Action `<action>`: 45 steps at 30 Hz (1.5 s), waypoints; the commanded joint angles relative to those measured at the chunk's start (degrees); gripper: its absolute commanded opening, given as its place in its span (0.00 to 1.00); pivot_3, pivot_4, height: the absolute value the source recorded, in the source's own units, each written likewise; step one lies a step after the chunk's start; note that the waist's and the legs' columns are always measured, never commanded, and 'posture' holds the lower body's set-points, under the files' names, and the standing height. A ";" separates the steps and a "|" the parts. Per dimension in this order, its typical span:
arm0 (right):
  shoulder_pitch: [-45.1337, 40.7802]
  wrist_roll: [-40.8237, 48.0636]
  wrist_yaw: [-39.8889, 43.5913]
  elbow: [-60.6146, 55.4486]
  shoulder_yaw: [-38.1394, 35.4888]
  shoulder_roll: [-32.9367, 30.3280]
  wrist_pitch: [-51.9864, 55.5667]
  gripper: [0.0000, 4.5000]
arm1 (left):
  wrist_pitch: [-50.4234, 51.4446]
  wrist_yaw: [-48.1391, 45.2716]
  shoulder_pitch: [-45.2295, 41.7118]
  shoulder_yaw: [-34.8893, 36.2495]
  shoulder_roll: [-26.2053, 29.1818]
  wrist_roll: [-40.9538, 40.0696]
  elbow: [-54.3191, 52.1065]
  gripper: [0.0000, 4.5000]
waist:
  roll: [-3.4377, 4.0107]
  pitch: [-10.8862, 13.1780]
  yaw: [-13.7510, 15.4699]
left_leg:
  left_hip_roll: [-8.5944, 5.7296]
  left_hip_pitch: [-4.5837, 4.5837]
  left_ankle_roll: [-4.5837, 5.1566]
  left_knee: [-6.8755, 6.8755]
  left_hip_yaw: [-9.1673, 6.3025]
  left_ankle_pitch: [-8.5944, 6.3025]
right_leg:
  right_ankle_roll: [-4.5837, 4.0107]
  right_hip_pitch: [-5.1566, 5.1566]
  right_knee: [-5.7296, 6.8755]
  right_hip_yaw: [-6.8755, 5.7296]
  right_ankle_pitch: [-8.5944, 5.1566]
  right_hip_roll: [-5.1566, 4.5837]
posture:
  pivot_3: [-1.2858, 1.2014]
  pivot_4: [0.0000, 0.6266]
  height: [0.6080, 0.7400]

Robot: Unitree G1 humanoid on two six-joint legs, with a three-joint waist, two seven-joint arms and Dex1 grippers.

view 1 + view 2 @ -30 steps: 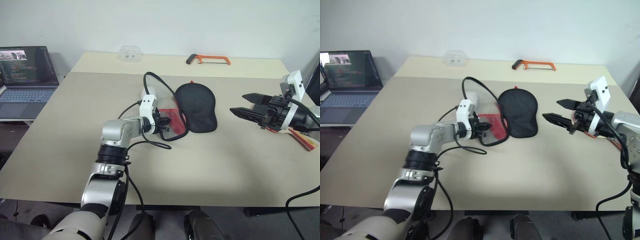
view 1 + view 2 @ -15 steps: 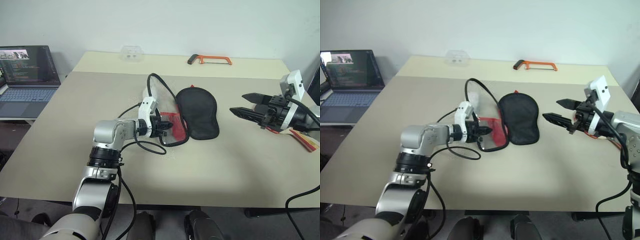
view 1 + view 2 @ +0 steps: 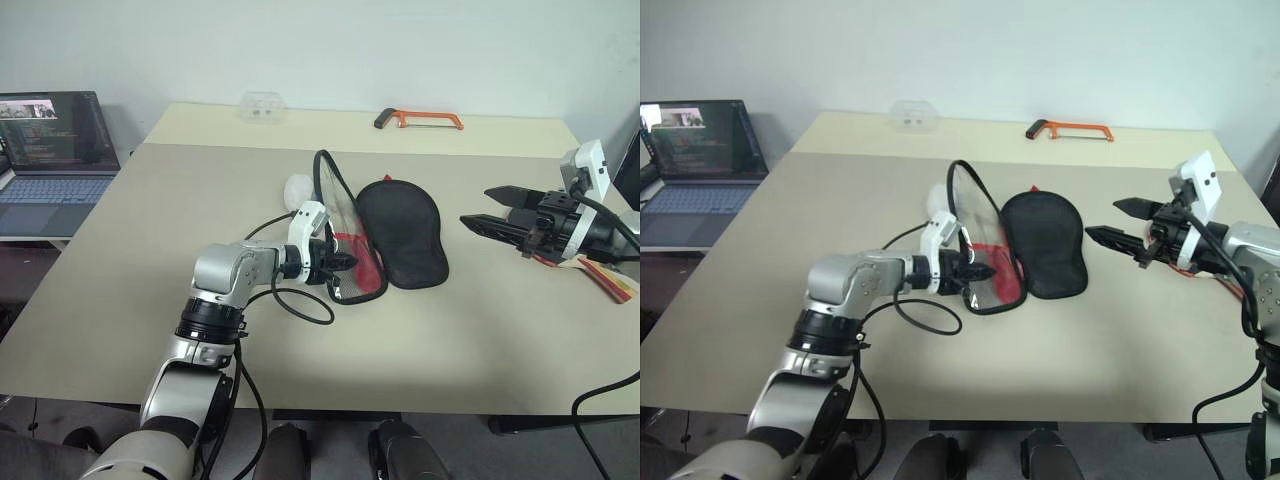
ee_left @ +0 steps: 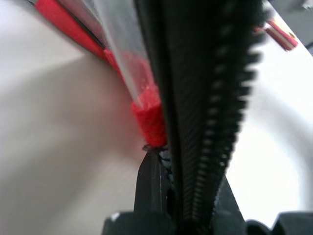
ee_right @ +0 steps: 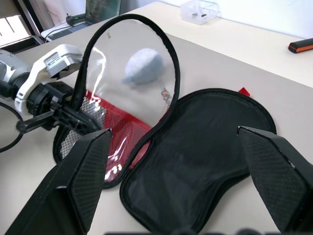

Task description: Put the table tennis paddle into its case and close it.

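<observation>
The case lies open in the middle of the table, its black half flat with the inside up. Its other half, with a clear window, red panel and black zipper rim, stands nearly upright. My left gripper is shut on that rim near its lower edge; the left wrist view shows the zipper teeth between the fingers. My right gripper hovers open to the right of the case, apart from it. A red-and-pale handle sticks out beneath my right arm; the rest of the table tennis paddle is hidden there.
An orange hacksaw and a clear plastic box lie at the table's far edge. A pale lump sits just behind the raised flap. A laptop stands on a side table at the left.
My left gripper has pulled the case's windowed half rightward, from partly raised to standing almost upright. The right arm has stayed still.
</observation>
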 commanded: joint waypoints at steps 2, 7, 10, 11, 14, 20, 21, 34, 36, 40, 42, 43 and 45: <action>-0.27 0.78 0.05 -0.89 -1.53 -1.07 -0.29 1.00 | -0.31 -1.78 -0.38 -1.38 -0.51 -1.39 -1.90 0.01 | 0.00 0.00 0.00 | 0.00 0.00 0.00 0.00 0.00 0.00 | 0.00 0.00 0.00 0.00 0.00 0.00 | 0.52 0.24 1.00; -0.60 0.60 0.12 -0.49 -1.08 -0.95 -0.49 1.00 | -3.79 1.27 -2.11 -0.64 -0.24 1.87 2.84 0.01 | 0.00 0.00 0.02 | 0.00 0.00 0.00 0.00 0.00 0.00 | 0.00 0.00 0.00 0.00 0.00 0.00 | 0.52 0.24 1.00; -0.64 0.52 0.21 -0.36 -0.85 -0.94 -0.52 1.00 | -5.23 3.00 -2.70 0.73 0.00 2.99 5.53 0.01 | 0.00 0.00 0.02 | -0.01 0.01 0.01 0.01 0.00 0.00 | 0.00 0.00 0.00 0.01 0.00 0.00 | 0.52 0.24 1.00; -0.63 0.44 0.29 -0.30 -0.70 -0.93 -0.58 1.00 | -5.32 3.31 -2.78 1.04 -0.06 3.04 5.92 0.01 | 0.00 0.00 0.02 | -0.01 0.01 0.01 0.01 0.00 0.00 | 0.00 0.00 0.01 0.00 0.00 0.00 | 0.52 0.24 1.00; -0.81 0.23 0.40 -0.03 -0.23 -0.76 -0.76 1.00 | -4.36 3.80 -2.62 1.72 -0.12 2.40 5.23 0.05 | 0.00 0.00 0.01 | -0.01 0.00 0.01 0.00 0.00 0.00 | 0.00 0.00 0.00 0.01 0.00 0.00 | 0.52 0.24 1.00; -1.47 0.05 0.72 0.85 0.49 -0.69 -1.20 1.00 | -2.61 3.74 -1.82 2.03 0.98 1.70 3.02 0.46 | 0.00 0.00 -0.01 | 0.00 0.00 0.01 0.00 0.00 0.00 | 0.00 0.00 0.00 0.00 0.00 0.00 | 0.52 0.24 1.00; -1.53 0.03 0.75 0.95 0.61 -0.65 -1.27 1.00 | -2.53 4.05 -1.77 2.37 1.24 1.75 2.81 0.55 | 0.00 0.00 0.00 | 0.00 0.00 0.01 0.00 0.00 0.00 | 0.00 0.00 0.00 0.00 0.00 0.00 | 0.52 0.24 1.00; -3.29 -6.72 -4.68 9.85 1.02 -1.12 -4.03 1.00 | -6.59 2.39 -6.37 7.72 15.29 3.21 1.59 0.99 | 0.00 0.00 -0.07 | 0.02 0.01 0.01 0.01 0.00 0.00 | 0.00 0.00 -0.01 -0.01 0.00 0.01 | 0.52 0.24 1.00; -5.46 -10.18 -7.90 15.54 1.38 -1.02 -5.52 1.00 | -7.57 2.96 -7.10 8.18 15.81 3.55 2.98 0.99 | 0.00 0.00 -0.05 | -0.01 0.01 0.01 0.02 0.04 0.00 | 0.01 -0.01 -0.01 0.01 0.01 -0.02 | 0.52 0.24 1.00; -12.45 -16.69 -15.89 29.96 1.38 -1.25 -5.77 1.00 | -6.91 1.42 -6.61 8.63 15.95 2.11 1.18 0.99 | 0.01 0.00 0.05 | -0.02 0.01 0.02 0.00 0.09 0.00 | 0.01 -0.02 -0.01 0.04 0.01 -0.05 | 0.52 0.24 1.00; -14.44 -19.47 -16.73 35.96 2.18 -2.90 -6.23 1.00 | -6.85 -1.36 -5.38 9.19 16.78 0.13 -1.77 0.99 | 0.01 0.00 0.03 | 0.03 -0.01 0.01 -0.02 0.10 0.00 | 0.00 -0.05 -0.03 0.03 0.01 -0.05 | 0.52 0.24 1.00; -15.41 -20.72 -16.30 39.18 2.76 -4.13 -6.02 1.00 | -6.92 -2.87 -4.70 9.67 17.58 -0.85 -3.12 0.99 | 0.01 0.01 0.01 | 0.02 -0.02 0.01 -0.05 0.11 0.00 | -0.01 -0.06 -0.04 0.03 0.00 -0.05 | 0.52 0.24 1.00; -17.11 -23.32 -14.00 45.28 4.51 -7.04 -7.05 1.00 | -7.10 -5.08 -3.36 10.51 19.55 -2.11 -5.11 0.99 | 0.04 0.03 0.01 | 0.04 -0.03 0.01 -0.08 0.14 0.00 | -0.04 -0.09 -0.06 0.04 -0.02 -0.05 | 0.52 0.24 1.00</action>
